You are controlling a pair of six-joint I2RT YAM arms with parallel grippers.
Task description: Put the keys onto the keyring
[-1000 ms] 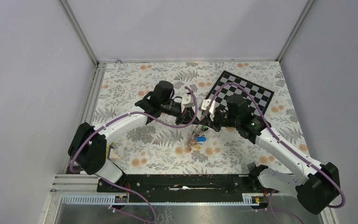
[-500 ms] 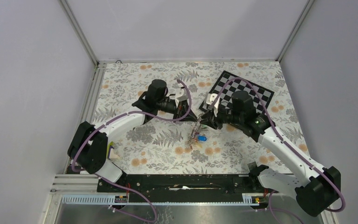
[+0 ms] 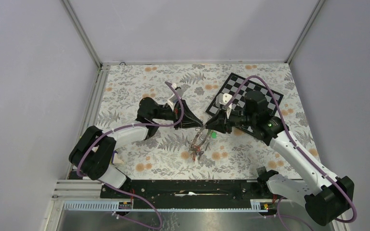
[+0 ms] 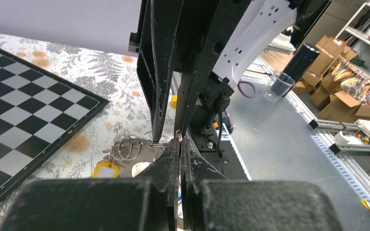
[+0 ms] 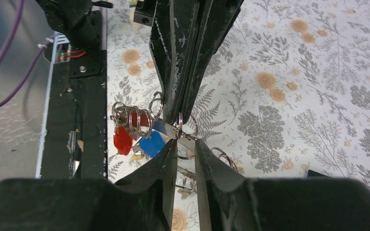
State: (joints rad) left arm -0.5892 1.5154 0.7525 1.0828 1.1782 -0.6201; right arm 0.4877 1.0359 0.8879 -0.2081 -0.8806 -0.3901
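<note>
Left jaws pinch shut on a small ring (image 5: 178,119) among the keys (image 5: 124,139). Right jaws stand narrowly parted astride the keyring (image 5: 189,139) (grip unclear). The lot is over the middle of the bench (image 3: 149,159).

Above the counter (image 3: 139,86) the left pincer (image 3: 198,125) and right pincer (image 3: 208,127) meet tip to tip; the keys (image 3: 198,144) bunch just before them, the chequered board (image 3: 241,89) behind, rightward

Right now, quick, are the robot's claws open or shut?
Left gripper: shut, pinching a small ring of the keys.
Right gripper: jaws slightly apart; whether it grips cannot be told.
</note>
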